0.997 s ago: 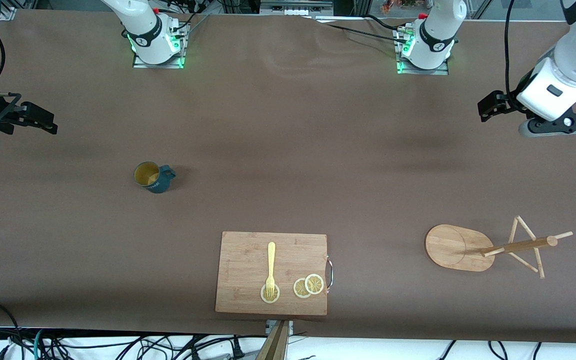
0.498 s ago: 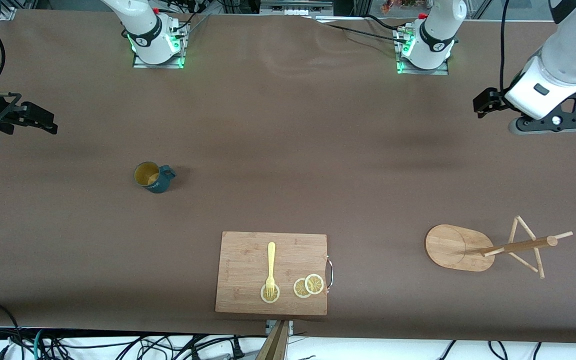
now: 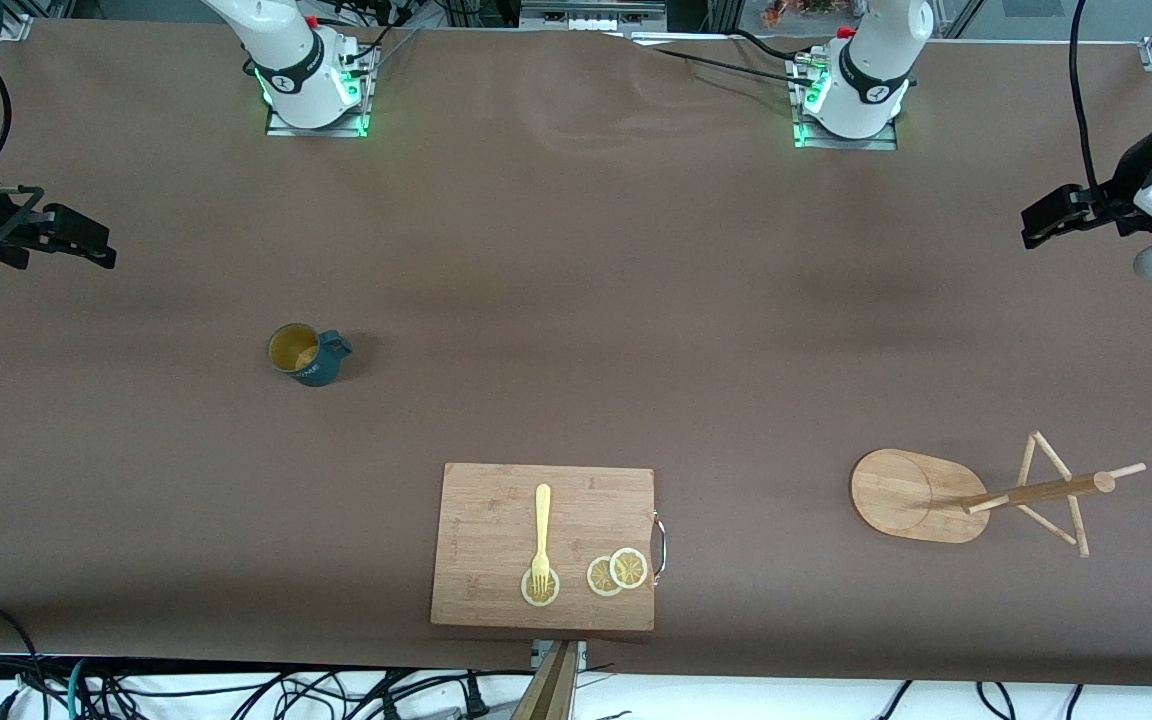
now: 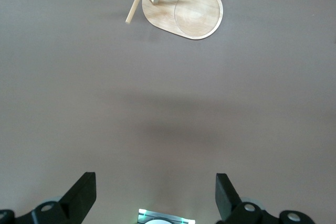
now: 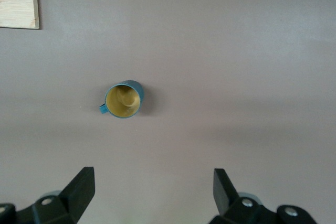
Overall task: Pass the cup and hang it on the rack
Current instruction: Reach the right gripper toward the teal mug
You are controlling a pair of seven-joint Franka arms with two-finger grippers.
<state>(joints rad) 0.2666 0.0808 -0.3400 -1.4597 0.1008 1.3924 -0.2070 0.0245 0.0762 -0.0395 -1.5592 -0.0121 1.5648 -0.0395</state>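
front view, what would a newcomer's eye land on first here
Likely the teal cup, standing alone and upright on the table toward the right arm's end. Next the wooden rack, nearer the front camera toward the left arm's end, and the cutting board with a yellow fork and lemon slices. The left gripper and right gripper hang open, holding nothing.

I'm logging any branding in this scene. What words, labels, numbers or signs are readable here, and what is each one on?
Small dark teal mug: pale lettering on its side, too small to read.
White arm bases: a small round dark mark on each, no legible text.
Rectangular wooden cutting board, light wooden mug rack: no text visible.
Nothing readable elsewhere.
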